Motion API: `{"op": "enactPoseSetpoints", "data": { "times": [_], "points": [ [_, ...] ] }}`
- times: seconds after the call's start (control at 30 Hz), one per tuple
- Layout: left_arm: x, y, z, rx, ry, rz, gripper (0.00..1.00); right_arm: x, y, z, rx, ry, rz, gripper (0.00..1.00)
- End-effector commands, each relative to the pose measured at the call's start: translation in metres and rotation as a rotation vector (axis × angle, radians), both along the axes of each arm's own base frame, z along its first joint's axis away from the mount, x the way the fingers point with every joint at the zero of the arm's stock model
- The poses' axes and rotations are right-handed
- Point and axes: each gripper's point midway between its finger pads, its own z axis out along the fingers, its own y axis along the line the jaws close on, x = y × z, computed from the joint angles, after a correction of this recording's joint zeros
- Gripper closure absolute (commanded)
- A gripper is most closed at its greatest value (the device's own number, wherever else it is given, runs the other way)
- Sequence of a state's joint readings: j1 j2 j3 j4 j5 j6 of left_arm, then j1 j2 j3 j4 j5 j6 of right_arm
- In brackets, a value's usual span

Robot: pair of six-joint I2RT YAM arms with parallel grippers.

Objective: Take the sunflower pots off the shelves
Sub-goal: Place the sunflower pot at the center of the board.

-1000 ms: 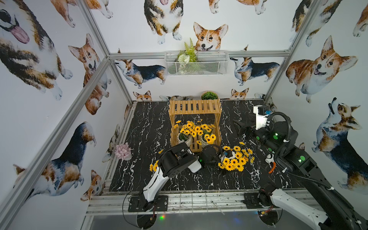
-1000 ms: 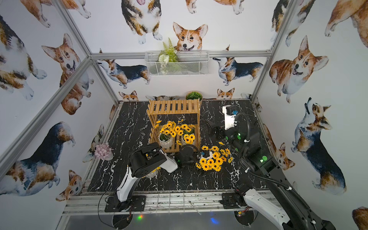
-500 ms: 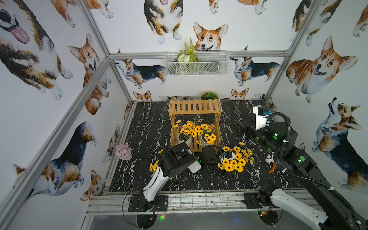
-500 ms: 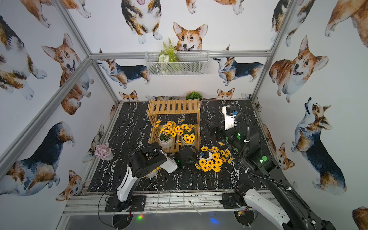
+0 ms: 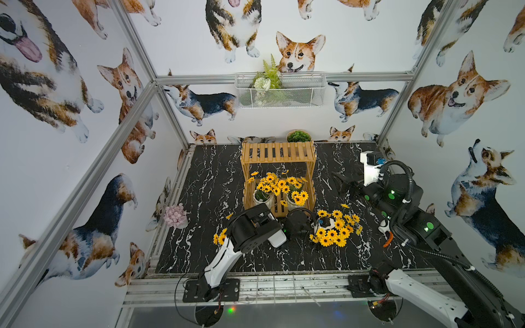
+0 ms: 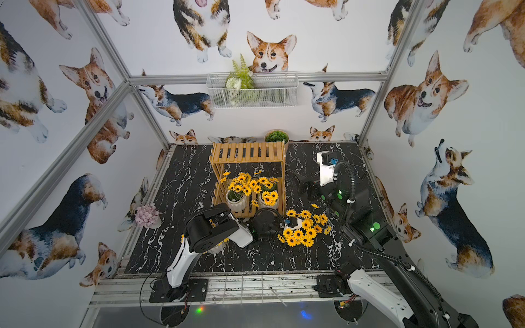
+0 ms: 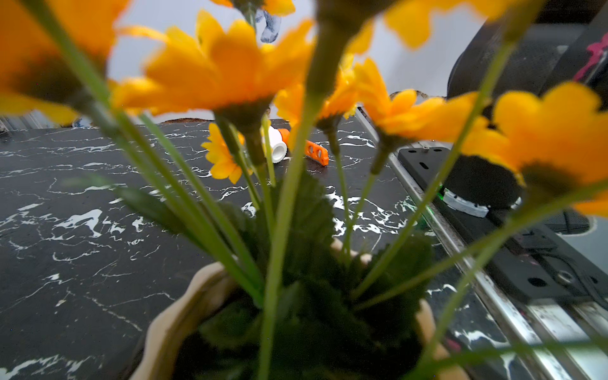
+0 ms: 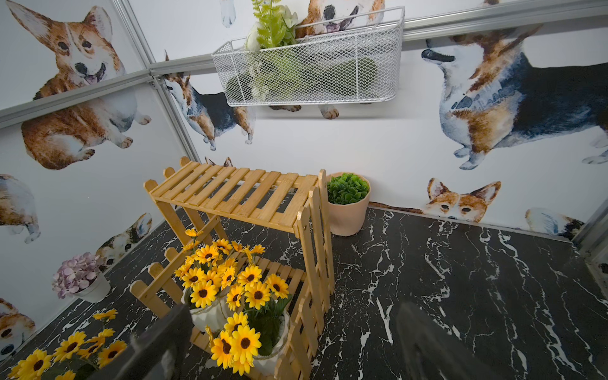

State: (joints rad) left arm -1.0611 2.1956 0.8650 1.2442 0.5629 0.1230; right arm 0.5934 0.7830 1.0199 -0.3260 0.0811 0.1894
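Right end effector (image 8: 294, 306) hangs with its two dark fingers spread wide and nothing between them, facing the shelves (image 5: 278, 152) from their right. The left end effector (image 5: 324, 225) is buried in blooms, so whether its fingers clamp anything or stand free cannot be told. Corgi-print walls (image 5: 71, 142) on an aluminium frame (image 5: 199, 79) enclose a black counter (image 5: 216, 176) veined in white. The shelves, a two-tier rack of wooden slats, stand toward its back. Above them a white wire mesh basket (image 5: 298, 93) hangs on the back wall with a fern (image 5: 270, 75) in it. A beige bowl of green foliage (image 8: 347, 210) sits just beside the rack's rear right post, a pot of pink flowers (image 5: 175, 215) stands near the left wall, and a small orange-and-white piece (image 7: 316, 153) lies on the counter's right part. In the left wrist view blurred stems and petals fill nearly everything and no finger shows. The left arm (image 5: 224, 258) covers most of the fourth sunflower pot (image 5: 220, 238), leaving a few blooms in sight. Two sunflower pots (image 5: 261, 198) (image 5: 292, 203) stand side by side on the lower tier, ahead of the right end effector but apart from it. The third sunflower pot (image 7: 184, 306) is off the rack, by its front right corner and directly beneath the left end effector, its base hidden. The fourth is left of the left arm, well apart from both end effectors.
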Motion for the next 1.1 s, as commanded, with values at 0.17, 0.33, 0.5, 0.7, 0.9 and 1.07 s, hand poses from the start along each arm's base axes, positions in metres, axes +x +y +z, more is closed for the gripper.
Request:
{"op": "enactPoseSetpoints", "data": {
  "times": [0.17,0.33,0.5,0.7,0.9,1.07],
  "points": [
    [-0.003,0.001,-0.002,-0.002,-0.018,-0.019,0.25,0.001,-0.002,0.001,0.007,-0.005,-0.013,0.00],
    [-0.003,0.001,-0.003,0.000,-0.015,-0.021,0.22,0.001,-0.003,0.001,0.005,-0.005,-0.015,0.00],
    [-0.006,0.010,-0.013,0.028,-0.004,-0.017,0.20,0.001,-0.002,0.000,0.005,-0.003,-0.013,0.00],
    [-0.007,0.010,-0.012,0.025,0.003,-0.024,0.17,0.001,-0.003,0.001,-0.001,-0.007,-0.016,0.00],
    [-0.007,0.009,-0.011,0.023,0.000,-0.024,0.12,0.000,-0.004,0.000,-0.001,-0.005,-0.017,0.00],
    [-0.007,0.010,-0.011,0.023,-0.001,-0.025,0.03,-0.001,-0.004,0.001,-0.003,-0.009,-0.017,0.00]
  ]
}}
